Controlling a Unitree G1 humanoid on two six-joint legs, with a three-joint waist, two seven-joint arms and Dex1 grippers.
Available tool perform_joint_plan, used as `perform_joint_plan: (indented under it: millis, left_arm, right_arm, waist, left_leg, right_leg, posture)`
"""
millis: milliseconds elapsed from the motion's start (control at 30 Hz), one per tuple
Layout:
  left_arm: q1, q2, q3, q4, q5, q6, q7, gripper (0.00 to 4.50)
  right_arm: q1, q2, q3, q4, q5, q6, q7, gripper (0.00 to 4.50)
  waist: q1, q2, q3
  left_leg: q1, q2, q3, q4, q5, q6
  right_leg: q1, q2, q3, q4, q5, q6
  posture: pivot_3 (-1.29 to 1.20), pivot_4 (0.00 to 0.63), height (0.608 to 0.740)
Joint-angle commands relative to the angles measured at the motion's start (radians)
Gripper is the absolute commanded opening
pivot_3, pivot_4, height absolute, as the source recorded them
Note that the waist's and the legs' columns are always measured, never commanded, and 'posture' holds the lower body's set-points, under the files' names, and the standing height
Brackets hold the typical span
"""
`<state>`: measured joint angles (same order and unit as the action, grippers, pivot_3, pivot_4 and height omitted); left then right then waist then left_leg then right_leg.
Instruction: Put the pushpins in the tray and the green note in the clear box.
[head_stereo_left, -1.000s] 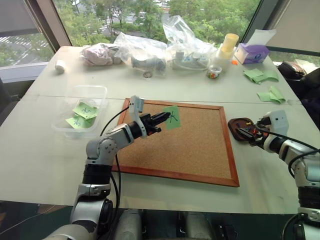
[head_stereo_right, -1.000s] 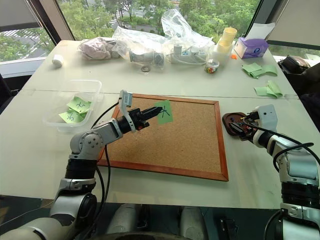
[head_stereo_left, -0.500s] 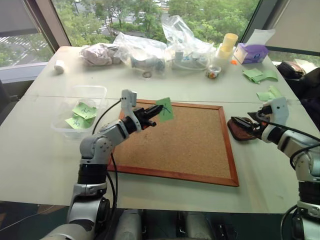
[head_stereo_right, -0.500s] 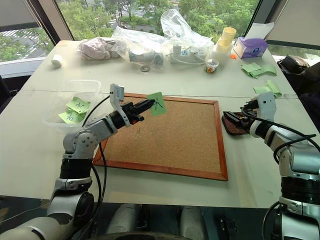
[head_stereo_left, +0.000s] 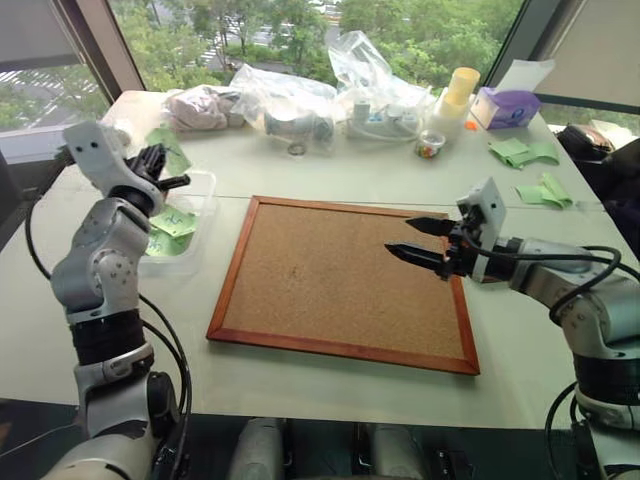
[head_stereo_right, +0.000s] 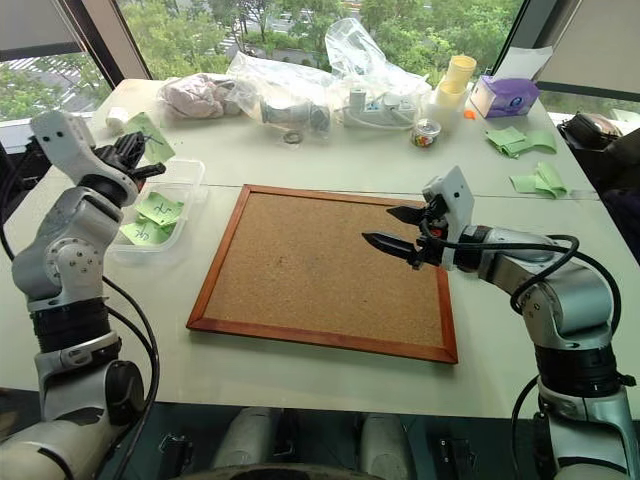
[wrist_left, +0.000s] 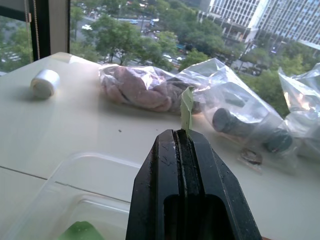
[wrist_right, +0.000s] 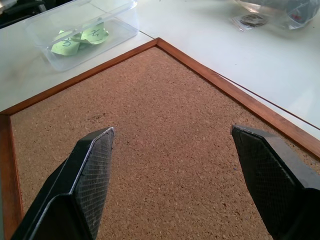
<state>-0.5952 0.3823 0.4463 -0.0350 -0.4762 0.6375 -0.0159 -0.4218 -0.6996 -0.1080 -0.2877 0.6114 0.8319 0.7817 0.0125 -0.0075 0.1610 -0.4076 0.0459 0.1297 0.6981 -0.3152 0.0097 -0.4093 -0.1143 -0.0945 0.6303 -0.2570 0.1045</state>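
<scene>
**Now lower the note into the box**

Nearest you, the right pincer (head_stereo_left: 400, 237) hangs released over the right part of the board (head_stereo_left: 320, 290), jaws wide apart and holding nothing. Leave it parked there, so it stays clear of the left arm's work.

Further out on the left, the left pincer (wrist_left: 181, 137) is clenched on the note (wrist_left: 186, 107). It grips only the note's lower edge, and the paper stands up past the fingertips, seen edge-on from the wrist. With so thin a hold, move slowly, because a jerk could likely let the paper slip or flutter.

The pincer is raised above the table and points about level, towards the bags (wrist_left: 150, 87) at the far side. The box (head_stereo_left: 203, 182) sits under and a little nearer than the fingertips, and its rim shows low in the wrist view. The note is therefore above the box's far end, apart from it and not yet inside.

Tip the wrist down and bring the fingertips in over the open middle of the box, above the other notes (head_stereo_left: 172, 222) lying there. Release only once the note is down between the walls, since paper dropped from high up may well drift past the rim.
</scene>
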Motion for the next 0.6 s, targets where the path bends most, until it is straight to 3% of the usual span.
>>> perform_joint_plan:
  millis: [33,133,333,367,600]
  left_arm:
    - [0.044,0.010,0.022,0.021,0.028,-0.032,0.011,0.00]
    - [0.077,0.011,0.031,0.038,0.028,-0.041,0.010,1.05]
    - [0.084,0.016,0.047,-0.010,-0.045,-0.012,-0.051,4.17]
    - [0.080,0.016,0.045,-0.035,-0.081,0.008,-0.079,4.46]
    - [0.070,0.030,-0.035,-0.197,-0.269,0.126,-0.255,4.46]
  right_arm:
    - [-0.035,-0.005,0.008,0.005,-0.009,-0.033,0.016,3.82]
    - [-0.051,0.001,0.019,0.028,-0.020,-0.044,0.016,3.90]
    - [-0.058,0.001,0.020,0.049,-0.035,-0.061,0.014,3.90]
    - [-0.057,0.000,0.017,0.052,-0.037,-0.063,0.012,3.90]
    - [-0.026,-0.011,-0.004,0.054,-0.043,-0.065,0.009,3.90]
  waist:
    - [-0.001,0.000,0.000]
    - [-0.002,-0.001,0.001]
    - [0.000,-0.002,0.001]
    - [0.000,-0.002,0.001]
    - [-0.002,-0.002,0.001]
  left_leg:
    - [0.000,0.000,0.000,0.000,0.000,0.000]
    - [0.000,0.000,0.000,0.000,0.000,0.000]
    - [0.000,0.000,0.000,0.000,0.000,0.000]
    - [0.000,0.000,0.000,0.000,0.000,0.000]
    - [0.000,0.001,0.000,0.000,0.000,0.000]
  right_leg:
    - [0.000,0.000,0.000,0.000,0.000,0.000]
    - [0.000,0.001,0.000,0.000,0.000,0.000]
    - [0.000,0.000,0.000,0.000,0.000,0.000]
    - [0.000,0.000,0.000,0.000,0.000,0.000]
    - [0.000,0.000,0.000,0.000,0.000,0.000]
  posture:
    - [0.00,0.150,0.740]
    - [0.00,0.150,0.740]
    - [0.00,0.150,0.740]
    - [0.00,0.150,0.740]
    - [0.00,0.150,0.740]
